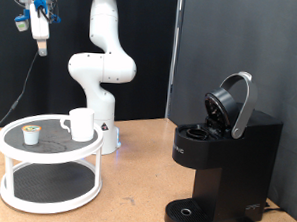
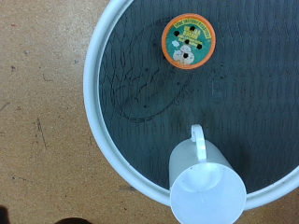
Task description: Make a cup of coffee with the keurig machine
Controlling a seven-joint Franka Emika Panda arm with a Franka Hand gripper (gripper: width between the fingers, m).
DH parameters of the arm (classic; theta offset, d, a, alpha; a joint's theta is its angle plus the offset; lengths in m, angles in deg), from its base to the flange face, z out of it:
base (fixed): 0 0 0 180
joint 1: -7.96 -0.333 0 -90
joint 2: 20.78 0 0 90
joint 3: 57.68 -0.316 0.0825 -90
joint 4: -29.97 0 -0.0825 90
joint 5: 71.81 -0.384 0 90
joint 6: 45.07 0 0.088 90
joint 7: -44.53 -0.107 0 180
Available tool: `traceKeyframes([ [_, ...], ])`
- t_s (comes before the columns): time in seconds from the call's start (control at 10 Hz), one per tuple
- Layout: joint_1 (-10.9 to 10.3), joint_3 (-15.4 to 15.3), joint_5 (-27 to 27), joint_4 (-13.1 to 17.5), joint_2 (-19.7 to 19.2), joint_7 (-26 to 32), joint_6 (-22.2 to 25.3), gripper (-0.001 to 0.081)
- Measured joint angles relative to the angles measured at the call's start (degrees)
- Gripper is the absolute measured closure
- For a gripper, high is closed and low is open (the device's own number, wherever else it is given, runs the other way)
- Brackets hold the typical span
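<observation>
The white cup (image 1: 82, 124) stands on the top tier of a round white stand (image 1: 16, 149), with its handle to the exterior view's left. A small pod (image 1: 30, 136) sits on the same tier, further left. My gripper (image 1: 39, 43) hangs high above the stand, at the exterior view's top left, holding nothing that I can see. The wrist view looks straight down on the cup (image 2: 206, 190), the pod's orange-rimmed top (image 2: 188, 42) and the stand's rim (image 2: 92, 103); my fingers do not show there. The black keurig machine (image 1: 225, 170) stands at the right with its lid (image 1: 232, 103) raised.
The arm's white base (image 1: 102, 79) stands behind the stand. The stand has a lower dark tier (image 1: 46, 186). Brown tabletop (image 1: 134, 195) lies between the stand and the machine. A grey wall panel stands behind the machine.
</observation>
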Motion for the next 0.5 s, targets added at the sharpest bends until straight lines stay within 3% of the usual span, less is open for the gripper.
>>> traceKeyframes([
  [0.5,0.0,1.2,-0.1,-0.8,-0.1,2.7,-0.6,0.0072],
])
